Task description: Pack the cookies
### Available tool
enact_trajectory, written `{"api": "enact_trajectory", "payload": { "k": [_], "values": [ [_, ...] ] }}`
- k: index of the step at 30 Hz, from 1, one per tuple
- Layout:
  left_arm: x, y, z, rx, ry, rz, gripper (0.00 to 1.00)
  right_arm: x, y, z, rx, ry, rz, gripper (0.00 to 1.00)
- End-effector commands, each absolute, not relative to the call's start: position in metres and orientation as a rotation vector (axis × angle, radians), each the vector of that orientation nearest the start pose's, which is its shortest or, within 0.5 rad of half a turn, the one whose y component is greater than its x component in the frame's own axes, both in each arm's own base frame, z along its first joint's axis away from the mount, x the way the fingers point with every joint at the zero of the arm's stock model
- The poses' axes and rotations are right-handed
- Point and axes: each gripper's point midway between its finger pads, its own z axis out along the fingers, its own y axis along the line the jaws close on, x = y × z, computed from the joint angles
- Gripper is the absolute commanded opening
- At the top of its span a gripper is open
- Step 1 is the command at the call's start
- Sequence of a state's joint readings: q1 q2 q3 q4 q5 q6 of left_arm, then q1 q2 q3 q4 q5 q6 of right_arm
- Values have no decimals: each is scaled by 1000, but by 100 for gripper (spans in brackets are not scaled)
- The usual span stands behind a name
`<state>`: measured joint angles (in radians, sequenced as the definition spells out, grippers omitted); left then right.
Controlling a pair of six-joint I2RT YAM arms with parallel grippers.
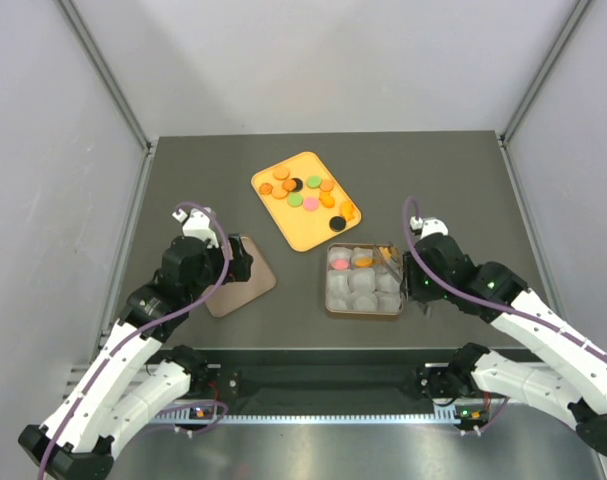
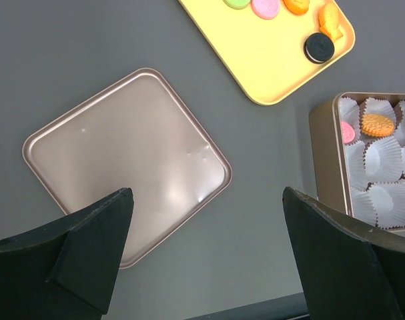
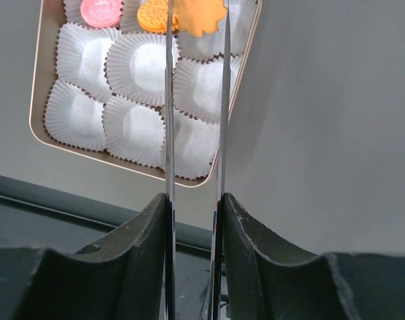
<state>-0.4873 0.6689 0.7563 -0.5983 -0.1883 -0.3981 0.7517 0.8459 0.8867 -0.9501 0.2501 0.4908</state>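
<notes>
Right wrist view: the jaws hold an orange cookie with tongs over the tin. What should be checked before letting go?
1. Orange cookie pinched firmly in the tongs held by the right jaws: ok.
2. That cookie above the tin: ok.
3. Spot right under it free: cannot tell, the cookie hides it.
4. Empty cups available: ok.
5. The lid off, lying beside the tin: ok.
6. The left jaws open and away from the tin: ok.
</notes>
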Motion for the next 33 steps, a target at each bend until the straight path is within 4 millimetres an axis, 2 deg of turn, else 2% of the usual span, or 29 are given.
{"api": "enact_trajectory", "payload": {
  "k": [1, 13, 33],
  "values": [
    [230, -106, 207, -16, 2063, -369, 99, 174, 124, 170, -171, 2403, 244, 31],
    [229, -107, 208, -10, 2062, -376, 99, 170, 122, 160, -135, 2452, 223, 33],
    [228, -107, 207, -7, 2063, -376, 99, 171, 121, 160, -130, 2453, 216, 45]
  ]
}}
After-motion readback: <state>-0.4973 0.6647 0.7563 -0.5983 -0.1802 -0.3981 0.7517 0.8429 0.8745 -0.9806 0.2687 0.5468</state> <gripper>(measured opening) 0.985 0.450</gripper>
